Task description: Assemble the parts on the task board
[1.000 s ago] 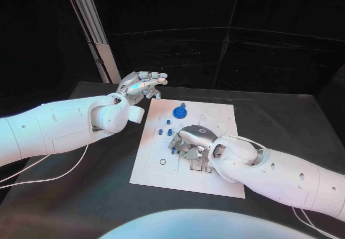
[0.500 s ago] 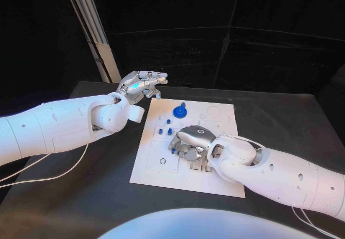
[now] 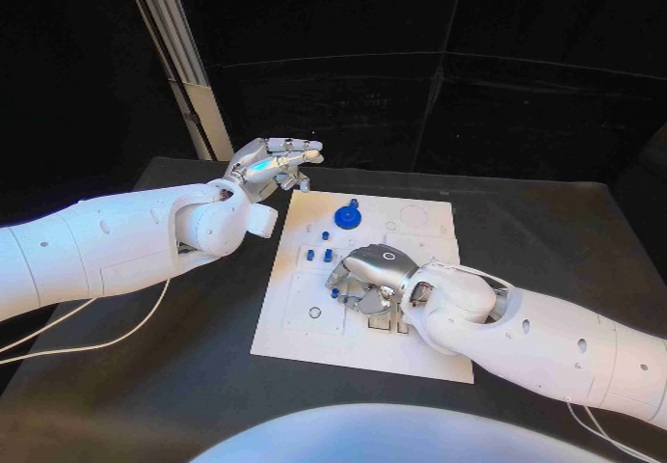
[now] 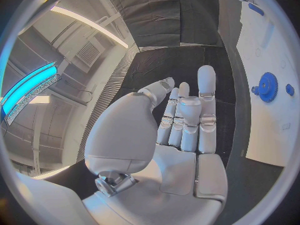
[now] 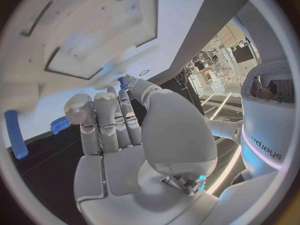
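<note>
The task board (image 3: pixel 417 227) lies mid-table. The right hand (image 3: pixel 368 280) hovers over its centre, pinching a small blue part (image 5: pixel 122 81) for seating; the left hand (image 3: pixel 276 159) waits off the board's far-left corner — fingers apart, empty.

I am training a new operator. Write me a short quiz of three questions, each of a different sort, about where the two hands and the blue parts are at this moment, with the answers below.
1. True or false: the left hand hovers beyond the far left corner of the task board, off the board.
2. Multiple choice: the blue gear lies
A. at the near edge of the board
B. on the far part of the board
C. in the left hand
3. Fill in: the right hand is over the ____ of the board.

Key
1. True; its fingers hold nothing.
2. B
3. middle. Whether it holds a part, the pictures do not settle.
</note>
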Available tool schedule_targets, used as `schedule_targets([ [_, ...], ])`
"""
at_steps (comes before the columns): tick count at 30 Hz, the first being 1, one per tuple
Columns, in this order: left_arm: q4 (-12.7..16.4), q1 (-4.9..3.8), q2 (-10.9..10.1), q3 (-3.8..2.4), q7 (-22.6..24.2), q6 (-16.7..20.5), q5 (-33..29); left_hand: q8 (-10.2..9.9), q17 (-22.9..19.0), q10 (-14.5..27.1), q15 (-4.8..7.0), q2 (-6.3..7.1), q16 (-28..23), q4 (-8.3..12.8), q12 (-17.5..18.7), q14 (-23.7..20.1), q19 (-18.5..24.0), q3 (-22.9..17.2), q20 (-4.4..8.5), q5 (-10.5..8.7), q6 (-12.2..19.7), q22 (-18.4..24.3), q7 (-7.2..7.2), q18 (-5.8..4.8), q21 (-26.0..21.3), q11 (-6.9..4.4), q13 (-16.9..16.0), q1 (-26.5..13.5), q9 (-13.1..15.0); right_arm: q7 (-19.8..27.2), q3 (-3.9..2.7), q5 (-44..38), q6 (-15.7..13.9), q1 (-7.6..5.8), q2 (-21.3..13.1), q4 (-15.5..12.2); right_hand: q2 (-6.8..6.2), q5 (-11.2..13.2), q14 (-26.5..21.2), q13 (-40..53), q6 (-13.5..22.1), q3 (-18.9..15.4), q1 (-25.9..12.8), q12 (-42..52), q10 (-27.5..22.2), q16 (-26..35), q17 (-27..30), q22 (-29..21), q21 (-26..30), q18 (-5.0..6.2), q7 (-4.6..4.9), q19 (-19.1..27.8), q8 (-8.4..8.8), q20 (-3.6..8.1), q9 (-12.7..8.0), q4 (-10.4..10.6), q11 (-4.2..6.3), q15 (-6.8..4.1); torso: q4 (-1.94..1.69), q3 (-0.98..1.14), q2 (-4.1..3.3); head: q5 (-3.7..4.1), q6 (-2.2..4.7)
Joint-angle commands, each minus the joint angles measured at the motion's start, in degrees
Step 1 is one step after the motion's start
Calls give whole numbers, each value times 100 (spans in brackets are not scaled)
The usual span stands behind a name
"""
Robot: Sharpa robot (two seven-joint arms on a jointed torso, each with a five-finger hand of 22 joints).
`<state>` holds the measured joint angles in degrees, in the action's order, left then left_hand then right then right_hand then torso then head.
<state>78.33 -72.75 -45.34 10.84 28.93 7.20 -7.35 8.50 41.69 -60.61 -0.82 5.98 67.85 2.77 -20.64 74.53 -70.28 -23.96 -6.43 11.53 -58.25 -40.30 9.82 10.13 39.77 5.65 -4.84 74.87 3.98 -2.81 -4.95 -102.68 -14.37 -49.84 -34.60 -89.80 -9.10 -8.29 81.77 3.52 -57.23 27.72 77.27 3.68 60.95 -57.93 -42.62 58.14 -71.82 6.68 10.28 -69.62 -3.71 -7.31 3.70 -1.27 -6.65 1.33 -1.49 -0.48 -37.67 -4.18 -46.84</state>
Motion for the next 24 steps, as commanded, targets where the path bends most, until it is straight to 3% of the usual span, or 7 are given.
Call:
schedule_targets([
  [1,-8,-10,-5,-5,-3,-83,-16,7,-6,21,10,-40,-38,10,-20,-36,3,28,7,15,28,5,30,35,-26,5,-3,4,-9,-6,-1,41,-564,-7,-29,-40,-27,24,-62,10,89,-80,-27,35,-80,84,117,-98,74,51,8,71,24,-11,-5,4,-14,14,-1,5,-1,8,17],
  [7,-22,-10,-9,-5,-17,-99,-16,7,-15,29,8,-42,-41,11,-25,-40,3,34,5,15,34,9,31,35,-32,7,-3,2,-10,73,-2,238,-869,-6,-224,-220,1,0,-52,17,118,-111,-19,74,-69,81,121,-92,78,49,21,59,17,-14,0,14,-17,15,-1,5,2,35,47],
  [12,-28,-9,-18,-5,-28,-112,-16,7,-19,32,7,-42,-42,11,-27,-42,2,36,5,15,36,11,32,34,-34,8,-3,1,-10,22,-13,473,-906,-11,-603,-553,40,-35,10,25,54,-145,-14,165,29,15,58,-24,38,35,7,-15,-15,-8,18,38,3,0,9,2,8,92,84],
  [13,-28,-9,-21,-5,-30,-113,-16,7,-19,32,7,-42,-42,11,-27,-42,2,36,5,15,36,11,32,34,-34,8,-3,1,-10,-16,-35,535,-869,-14,-691,-616,44,-40,24,24,28,-155,-17,186,54,-3,42,-1,23,29,-1,-38,-23,-5,22,46,10,-6,18,2,14,109,93],
  [18,-33,-9,-27,-4,-37,-124,-16,7,-19,32,7,-42,-42,11,-27,-42,2,36,5,15,36,11,32,34,-34,8,-3,1,-10,-363,-278,799,-492,-107,-1186,-822,-13,-55,52,14,-4,-251,-86,227,79,-30,28,45,-6,17,-17,-94,-16,3,21,94,26,-18,32,-7,19,200,156],
  [21,-34,-9,-22,-4,-41,-131,-16,8,-26,34,6,-44,-44,11,-30,-45,2,38,4,15,37,13,32,34,-36,8,-3,1,-10,-486,-354,833,-404,-164,-1339,-803,-77,-7,33,9,152,-433,-113,176,-115,39,137,-39,55,27,26,-57,20,-8,0,128,-6,7,46,-7,26,225,182],
  [24,-32,-9,-18,-3,-43,-142,-16,8,-26,34,6,-44,-44,11,-30,-45,2,38,4,15,37,13,32,34,-36,8,-3,1,-10,-569,-399,811,-324,-200,-1452,-768,-87,8,21,13,286,-637,-68,174,-251,86,217,-99,104,37,55,-35,20,-28,-1,151,-41,29,26,-4,18,273,211],
])
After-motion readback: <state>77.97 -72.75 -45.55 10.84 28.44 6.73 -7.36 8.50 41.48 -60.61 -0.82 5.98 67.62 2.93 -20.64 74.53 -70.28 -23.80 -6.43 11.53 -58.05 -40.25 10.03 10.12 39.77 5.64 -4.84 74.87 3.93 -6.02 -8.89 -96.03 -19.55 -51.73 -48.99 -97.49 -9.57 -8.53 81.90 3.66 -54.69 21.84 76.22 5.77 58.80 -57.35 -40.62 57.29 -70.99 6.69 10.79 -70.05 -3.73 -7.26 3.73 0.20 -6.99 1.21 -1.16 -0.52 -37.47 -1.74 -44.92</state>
